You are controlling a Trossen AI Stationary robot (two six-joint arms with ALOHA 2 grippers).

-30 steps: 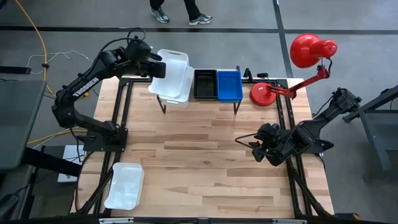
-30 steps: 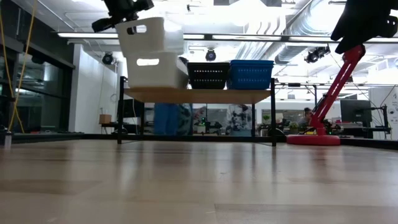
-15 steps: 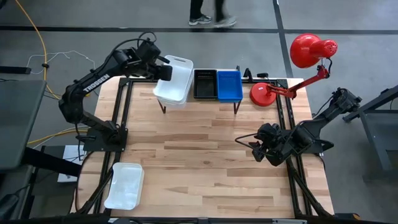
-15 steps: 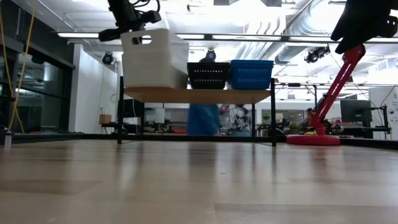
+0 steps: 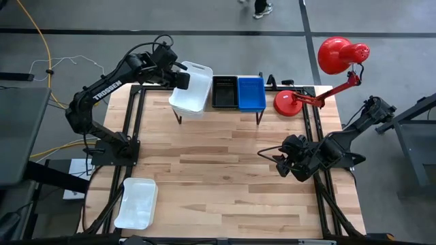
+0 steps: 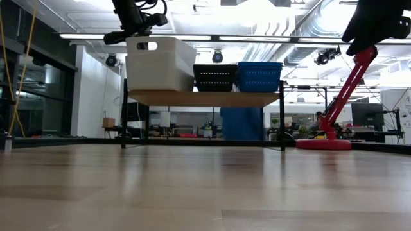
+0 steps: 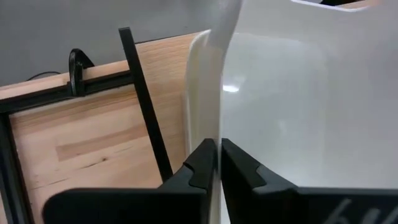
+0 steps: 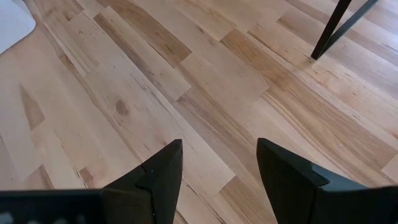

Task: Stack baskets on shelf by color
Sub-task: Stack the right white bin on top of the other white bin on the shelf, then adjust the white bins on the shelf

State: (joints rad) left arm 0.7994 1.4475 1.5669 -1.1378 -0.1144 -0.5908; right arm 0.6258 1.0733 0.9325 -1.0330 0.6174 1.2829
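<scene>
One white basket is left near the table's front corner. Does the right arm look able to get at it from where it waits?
Probably not easily: the white plastic basket lies at the left front corner, far across bare wood from the open right tool.

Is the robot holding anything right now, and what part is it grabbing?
Yes. The left end effector pinches the thin side wall of a white basket on the shelf. The right end effector is open and holds nothing.
</scene>
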